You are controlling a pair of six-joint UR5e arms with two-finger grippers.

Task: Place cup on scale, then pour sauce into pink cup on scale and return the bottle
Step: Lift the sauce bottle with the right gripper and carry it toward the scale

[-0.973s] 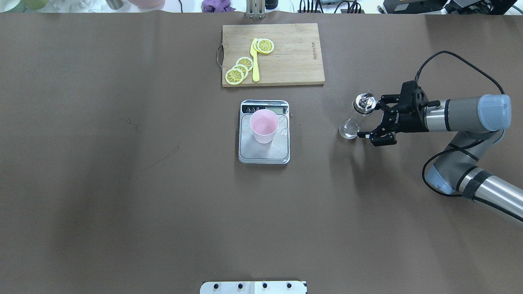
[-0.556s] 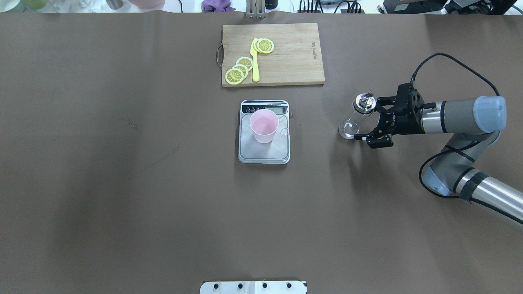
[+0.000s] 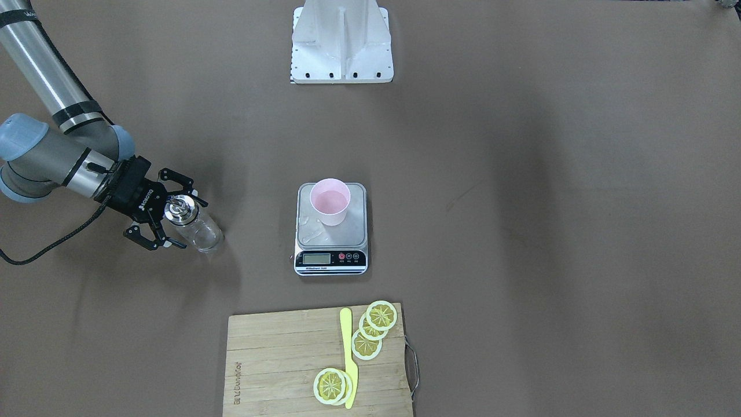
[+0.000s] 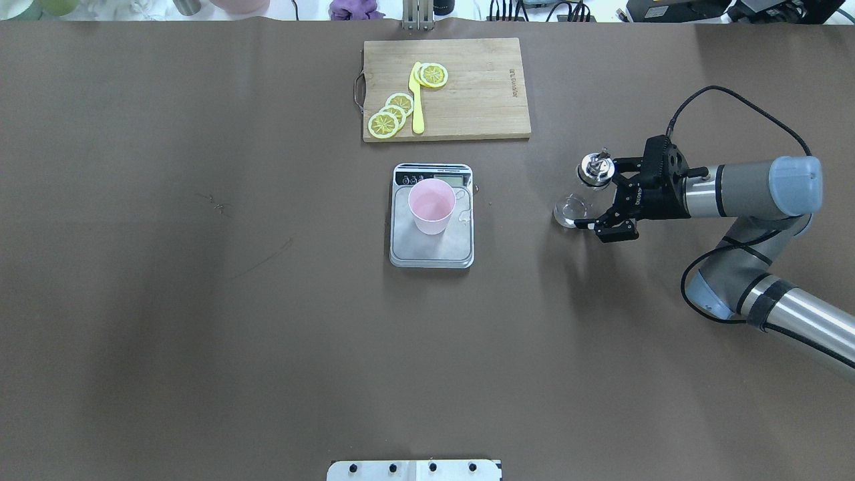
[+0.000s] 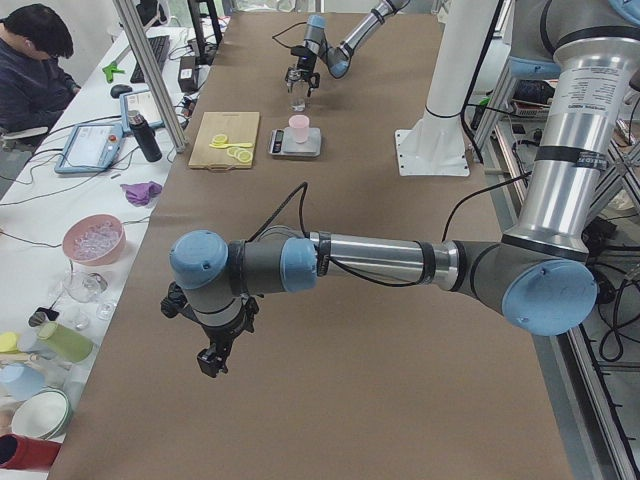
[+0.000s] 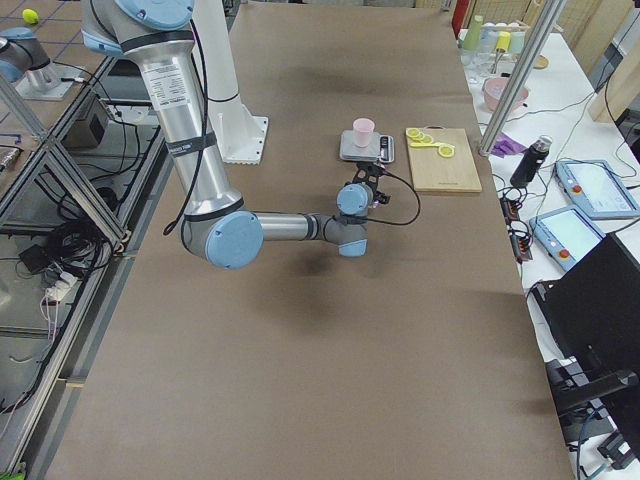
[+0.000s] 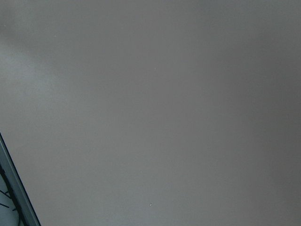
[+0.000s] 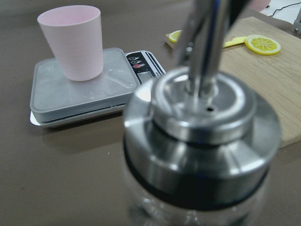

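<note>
The brown counter (image 4: 200, 334) carries everything. The right arm (image 4: 735, 190) reaches in a little closer to the bottle (image 4: 596, 170) than a second ago. The cutting board (image 4: 467, 100) lies beyond the scale (image 4: 432, 250), whose platform holds the pink cup (image 4: 431, 206) upright; none of these has moved. The bottle stands on the counter, well to the right of the scale, where it was. The right gripper (image 4: 591, 195) has its fingers apart, one on each side of the bottle. The left gripper (image 5: 212, 352) hangs over bare counter; I cannot tell whether its fingers are apart or together.
</note>
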